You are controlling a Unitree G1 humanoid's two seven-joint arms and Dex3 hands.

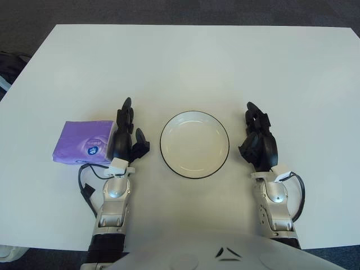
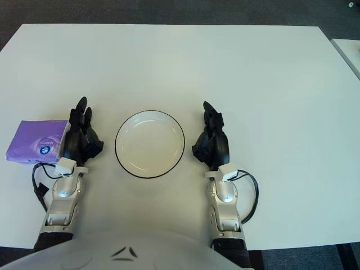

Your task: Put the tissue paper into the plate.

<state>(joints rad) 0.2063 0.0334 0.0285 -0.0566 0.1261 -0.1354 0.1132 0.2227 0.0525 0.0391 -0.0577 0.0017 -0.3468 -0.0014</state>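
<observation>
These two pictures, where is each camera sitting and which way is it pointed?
Left eye view: on the robot's head, facing forward and down at the white table; shows the left hand beside the purple tissue pack, the right hand, both forearms.
Right eye view: slightly further right, same aim, same body parts.
Shared: the plate between the hands.

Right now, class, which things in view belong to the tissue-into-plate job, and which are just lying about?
Job:
purple tissue paper pack
round white black-rimmed plate
left hand, beside the pack
right hand, right of the plate

Lying about:
white table
</observation>
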